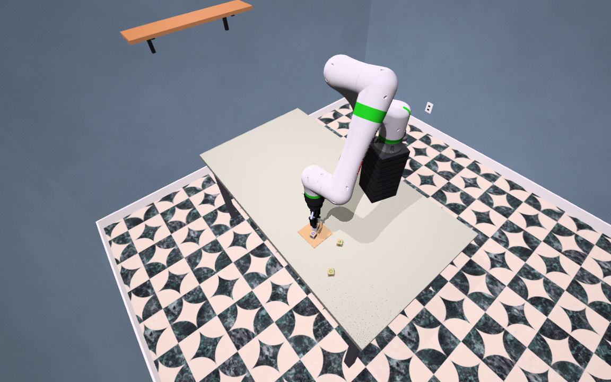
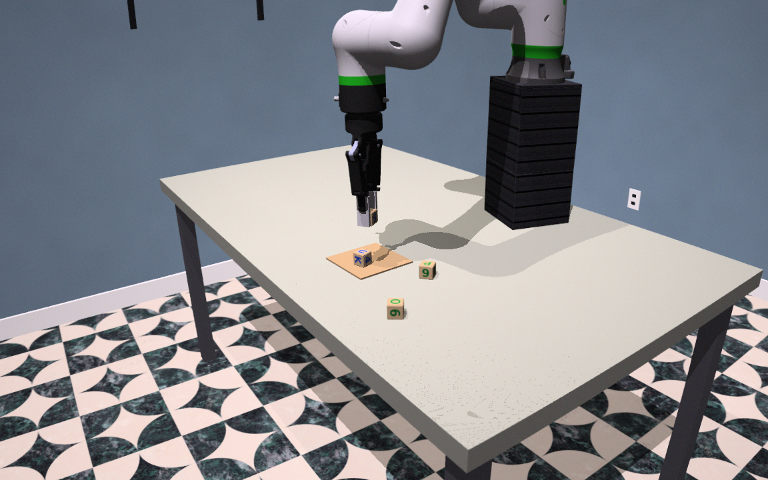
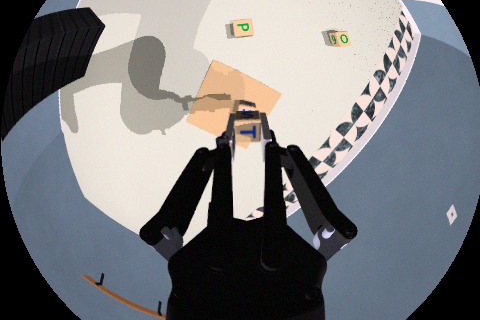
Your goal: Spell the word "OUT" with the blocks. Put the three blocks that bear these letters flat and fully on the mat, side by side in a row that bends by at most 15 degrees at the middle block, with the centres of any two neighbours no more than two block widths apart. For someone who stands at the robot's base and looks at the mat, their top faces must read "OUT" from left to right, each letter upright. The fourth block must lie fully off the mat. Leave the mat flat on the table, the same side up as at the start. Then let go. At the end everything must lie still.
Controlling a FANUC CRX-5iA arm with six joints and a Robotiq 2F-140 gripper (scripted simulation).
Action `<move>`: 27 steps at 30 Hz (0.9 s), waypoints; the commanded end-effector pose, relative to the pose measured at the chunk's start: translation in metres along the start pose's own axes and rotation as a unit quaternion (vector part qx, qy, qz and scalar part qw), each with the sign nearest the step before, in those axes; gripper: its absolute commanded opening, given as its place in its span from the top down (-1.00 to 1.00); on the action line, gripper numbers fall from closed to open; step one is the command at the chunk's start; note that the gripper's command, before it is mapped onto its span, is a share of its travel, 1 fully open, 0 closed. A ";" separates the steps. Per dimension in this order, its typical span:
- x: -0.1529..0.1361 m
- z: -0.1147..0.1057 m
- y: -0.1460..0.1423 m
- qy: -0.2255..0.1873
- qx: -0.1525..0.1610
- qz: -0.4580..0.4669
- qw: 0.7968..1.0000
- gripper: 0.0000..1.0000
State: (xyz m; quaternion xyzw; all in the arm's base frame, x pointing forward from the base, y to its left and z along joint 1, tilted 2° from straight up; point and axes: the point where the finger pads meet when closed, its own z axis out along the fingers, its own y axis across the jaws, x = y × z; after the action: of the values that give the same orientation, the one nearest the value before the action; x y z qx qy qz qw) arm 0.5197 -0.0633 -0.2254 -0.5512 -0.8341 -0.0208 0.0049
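Observation:
My gripper (image 1: 314,229) (image 2: 367,218) (image 3: 247,122) is shut on the T block (image 2: 373,217) (image 3: 247,132), holding it in the air above the mat (image 1: 314,243) (image 2: 342,261) (image 3: 262,91). The wrist view shows a blue T on its face towards the camera. The U block (image 1: 313,234) (image 2: 362,258) sits on the mat, U up; in the wrist view the held block mostly hides it. The O block (image 1: 331,272) (image 2: 395,309) (image 3: 340,38) lies on the table off the mat, green O up. The P block (image 1: 339,242) (image 2: 427,270) (image 3: 243,28) lies off the mat beside its corner, P up.
The pale table (image 1: 260,156) (image 2: 554,322) (image 3: 285,5) carries the mat and blocks. The black robot pedestal (image 1: 383,173) (image 2: 530,155) (image 3: 55,45) stands at its far side. The arm's shadow falls across the table and part of the mat. A shelf (image 1: 186,21) is on the wall.

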 end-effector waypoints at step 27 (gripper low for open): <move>-0.055 -0.002 -0.059 -0.004 0.000 0.294 0.956 0.68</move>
State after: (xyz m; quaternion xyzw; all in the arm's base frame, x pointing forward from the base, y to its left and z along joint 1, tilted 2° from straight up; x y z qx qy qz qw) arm 0.4868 -0.1370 -0.2265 -0.7723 -0.6350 -0.0162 0.0070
